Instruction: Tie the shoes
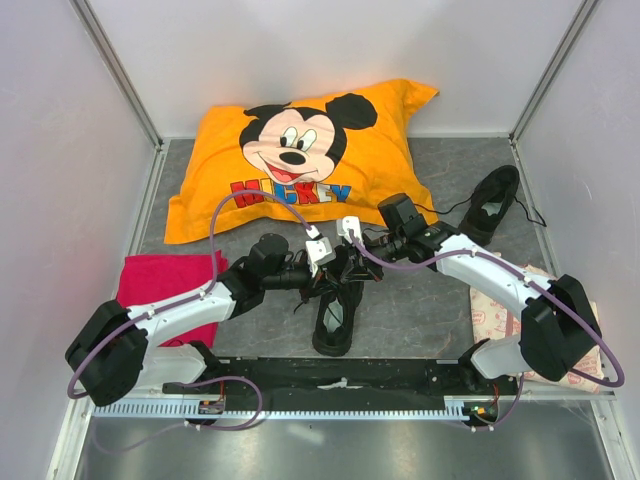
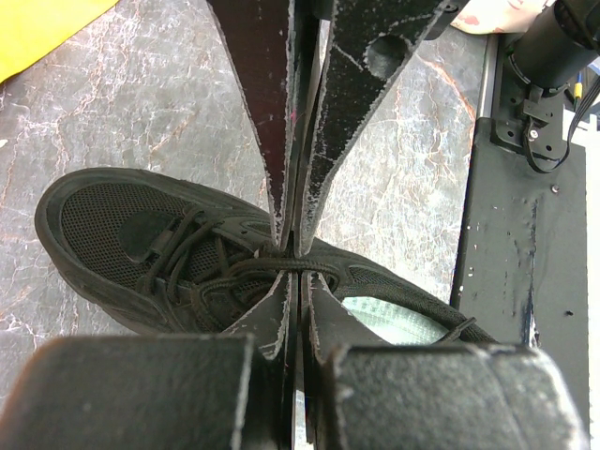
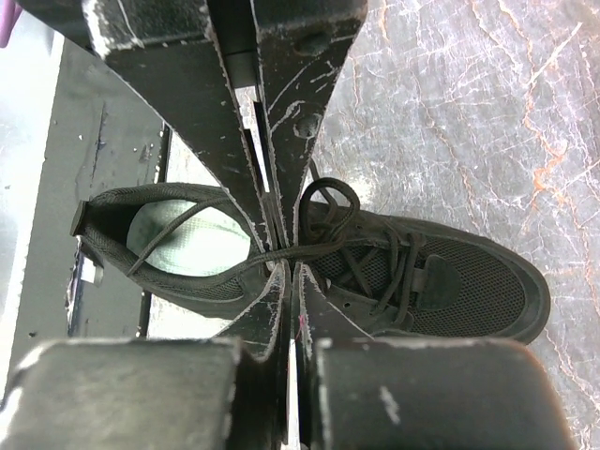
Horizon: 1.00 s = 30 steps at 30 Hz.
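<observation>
One black shoe (image 1: 335, 318) lies mid-table with its toe towards the pillow. It fills the left wrist view (image 2: 112, 234) and the right wrist view (image 3: 459, 281), where its pale insole (image 3: 183, 246) shows. The second black shoe (image 1: 490, 205) lies at the back right, its laces trailing loose. Both grippers meet over the near shoe's lacing. My left gripper (image 1: 322, 262) (image 2: 292, 257) is shut on a lace strand (image 2: 323, 264) that runs across the tongue. My right gripper (image 1: 352, 258) (image 3: 286, 253) is shut on a lace strand (image 3: 202, 269) that stretches over the shoe's opening, beside a small loop (image 3: 328, 202).
An orange Mickey pillow (image 1: 300, 160) lies at the back. A red cloth (image 1: 165, 285) is at the left and a printed packet (image 1: 497, 320) at the right under the right arm. The black base rail (image 1: 340, 375) runs along the near edge. Walls close in on three sides.
</observation>
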### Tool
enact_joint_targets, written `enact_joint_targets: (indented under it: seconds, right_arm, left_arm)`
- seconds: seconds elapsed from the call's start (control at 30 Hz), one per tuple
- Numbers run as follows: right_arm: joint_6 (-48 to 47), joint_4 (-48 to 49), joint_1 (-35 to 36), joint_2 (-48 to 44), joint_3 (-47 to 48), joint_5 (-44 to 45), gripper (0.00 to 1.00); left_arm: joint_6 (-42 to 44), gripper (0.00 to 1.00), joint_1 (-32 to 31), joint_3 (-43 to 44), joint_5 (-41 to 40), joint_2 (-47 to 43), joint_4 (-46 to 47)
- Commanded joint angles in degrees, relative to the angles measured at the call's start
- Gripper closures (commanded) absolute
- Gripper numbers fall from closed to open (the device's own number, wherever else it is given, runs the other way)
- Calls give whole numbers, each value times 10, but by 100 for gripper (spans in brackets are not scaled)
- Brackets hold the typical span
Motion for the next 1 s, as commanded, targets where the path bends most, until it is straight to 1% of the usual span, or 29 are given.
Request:
enact_joint_targets:
  seconds: [0.0,0.03,0.07,0.13,0.17,0.23,0.27,0.37,0.5,0.6,0.67,0.73,0.87,0.97]
  right_arm:
    - [-18,-3,2,-1,4,-23,100]
    - [-19,-5,3,-1,4,-23,100]
    - [-18,-8,3,-3,4,-21,100]
    - [-18,-11,3,-6,4,-16,100]
    - [-18,-12,3,-9,3,-13,100]
    - [-18,-13,2,-14,1,-12,100]
    - [-18,-13,3,-15,0,-10,100]
    - [-17,-13,3,-18,-2,-8,100]
    - [-14,-12,3,-14,0,-9,100]
    - [-10,-12,2,-17,2,-8,100]
    - [-8,-12,4,-20,2,-8,100]
    - [-2,-12,6,-22,3,-6,100]
    - [3,-12,14,-25,3,1,100]
    - [8,-10,17,-23,3,9,100]
  left_arm:
    - [12,97,3,1,16,-11,20]
    - [12,96,4,0,14,-12,20]
    - [12,89,5,0,11,-15,19]
    - [15,82,7,-2,6,-24,13]
    - [21,77,9,-3,4,-27,1]
    - [31,71,11,-6,4,-44,-12]
    - [40,67,12,-7,4,-53,-23]
    - [67,61,13,-16,3,-87,-50]
    - [106,57,14,-27,0,-133,-94]
    - [126,57,23,-35,-27,-174,-110]
    - [113,54,42,-29,-61,-184,-113]
    - [75,52,69,-5,-61,-178,-126]
    - [32,49,87,40,-11,-144,-154]
    - [-11,48,94,64,15,-112,-144]
